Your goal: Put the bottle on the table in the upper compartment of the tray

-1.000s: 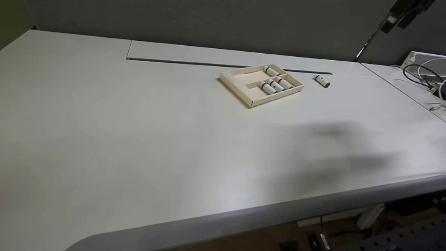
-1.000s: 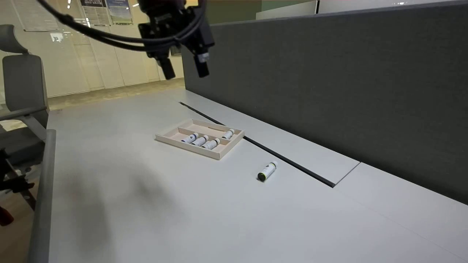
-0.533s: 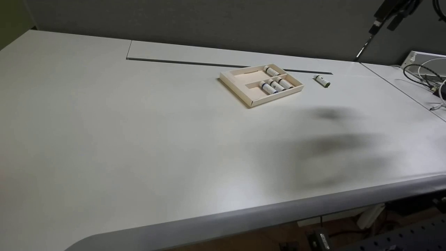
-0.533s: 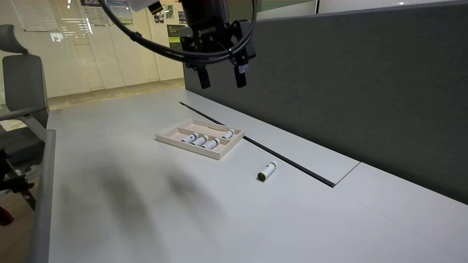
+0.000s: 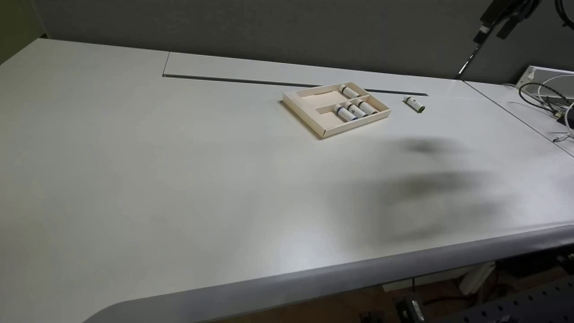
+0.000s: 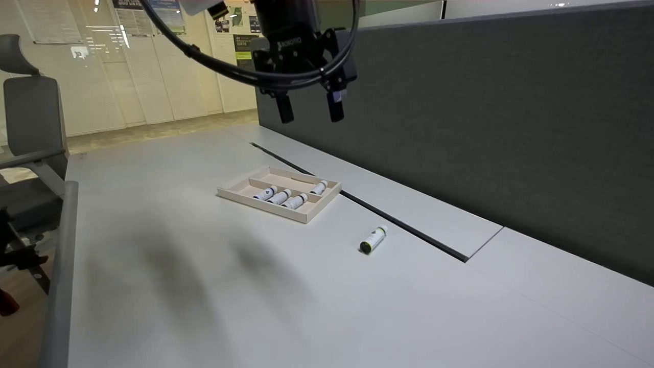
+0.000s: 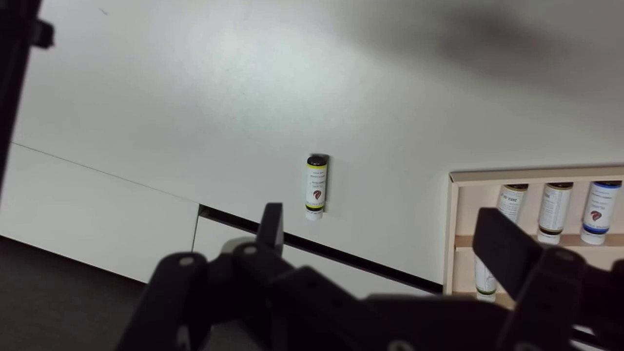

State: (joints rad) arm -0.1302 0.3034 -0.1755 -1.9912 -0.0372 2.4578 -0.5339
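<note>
- Yellow-banded bottle is laid on the white tabletop; its small lettering cannot be read.
- "ROBOTIQ" is marked on the gripper, whose jaws are parted.

The yellow-banded bottle lies flat on the white table, near the tray.

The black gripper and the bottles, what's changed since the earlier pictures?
In an exterior view, the black gripper has shifted right and slightly lower; nothing was grasped or released. Unchanged: its open jaws, the small white-labelled cylindrical bottle lying on the smooth white table, and the beige square tray with its four similar bottles.
</note>
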